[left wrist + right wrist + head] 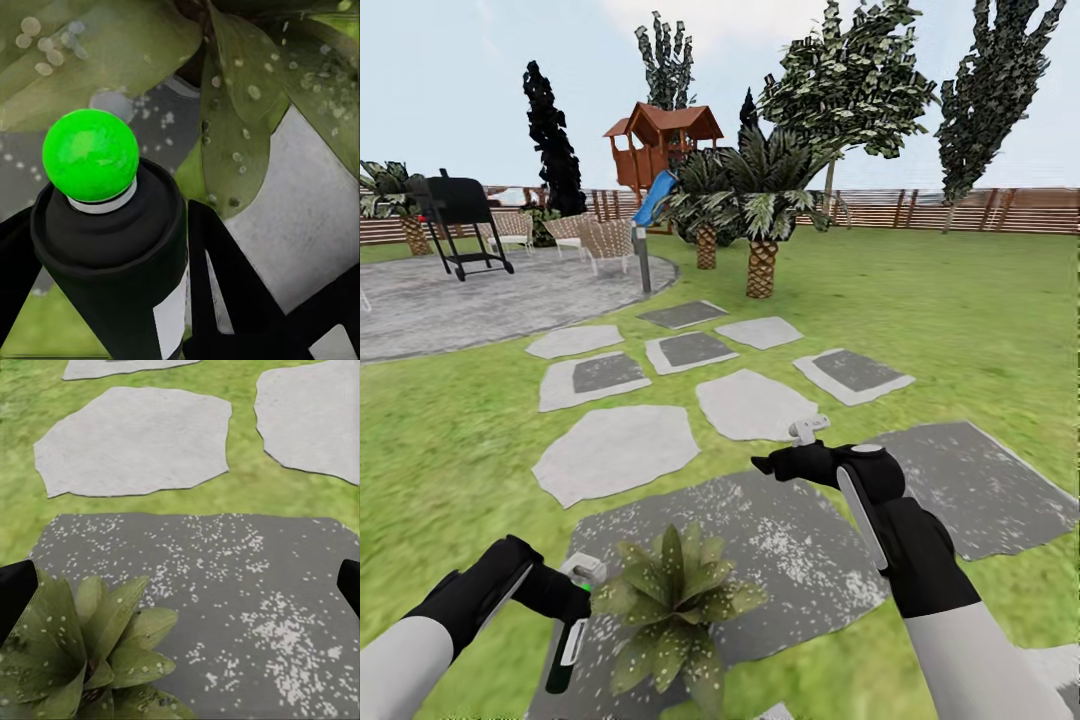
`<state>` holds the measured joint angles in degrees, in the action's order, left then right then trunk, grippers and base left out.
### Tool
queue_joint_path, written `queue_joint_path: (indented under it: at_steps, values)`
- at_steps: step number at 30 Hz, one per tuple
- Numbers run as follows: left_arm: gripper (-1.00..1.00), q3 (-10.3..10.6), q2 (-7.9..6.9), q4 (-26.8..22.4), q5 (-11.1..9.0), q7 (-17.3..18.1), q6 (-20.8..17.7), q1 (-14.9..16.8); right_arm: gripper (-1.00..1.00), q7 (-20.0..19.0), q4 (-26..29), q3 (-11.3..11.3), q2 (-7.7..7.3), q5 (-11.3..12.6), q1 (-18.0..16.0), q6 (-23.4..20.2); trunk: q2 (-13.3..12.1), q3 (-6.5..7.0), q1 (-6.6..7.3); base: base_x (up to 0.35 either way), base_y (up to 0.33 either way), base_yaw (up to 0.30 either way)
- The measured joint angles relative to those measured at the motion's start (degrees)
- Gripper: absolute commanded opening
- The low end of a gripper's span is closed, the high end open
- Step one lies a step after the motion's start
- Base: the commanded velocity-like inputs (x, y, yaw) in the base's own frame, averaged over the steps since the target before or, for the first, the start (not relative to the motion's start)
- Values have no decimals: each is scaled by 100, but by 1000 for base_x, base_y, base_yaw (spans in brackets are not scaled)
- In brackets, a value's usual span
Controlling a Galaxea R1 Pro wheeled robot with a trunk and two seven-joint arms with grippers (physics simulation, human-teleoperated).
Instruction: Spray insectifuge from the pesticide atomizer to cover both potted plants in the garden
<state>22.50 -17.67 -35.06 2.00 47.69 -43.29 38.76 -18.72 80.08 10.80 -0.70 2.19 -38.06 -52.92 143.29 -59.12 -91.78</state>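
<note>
The garden (960, 300) lawn lay ringed by a slatted fence, with stone paving ahead. On the dark slab (800, 540) nearest the robot stood one potted plant (675, 600), its leaves and the slab flecked with pale droplets. The left tool (572, 600) was pinched on the pesticide atomizer (567, 640), green tip (90, 154) close against the leaves. The right tool (785, 462) hovered spread and empty above the slab. Judgement: pickup done, this plant's spraying under way; coverage unconfirmed, second plant outstanding.
</note>
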Motion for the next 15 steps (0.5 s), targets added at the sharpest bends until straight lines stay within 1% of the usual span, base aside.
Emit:
queue_joint_path:
  at_steps: [6, 9, 15]
  values:
    - [-100, -1, 11, 22, 11, 80, -3, 0, 100, 1, -10, -7, 0, -25, 0, -7, 0, 0, 0, -29, 289, -279]
    - [-100, 63, 30, 27, 12, 82, -14, -1, 100, 1, -10, -7, 0, -26, 0, -8, 0, 0, 0, 0, 306, -292]
    - [-100, 78, 42, 99, 13, 74, -21, 0, 100, 0, -10, -13, 0, -26, 0, -9, 0, 0, 0, -5, 308, -292]
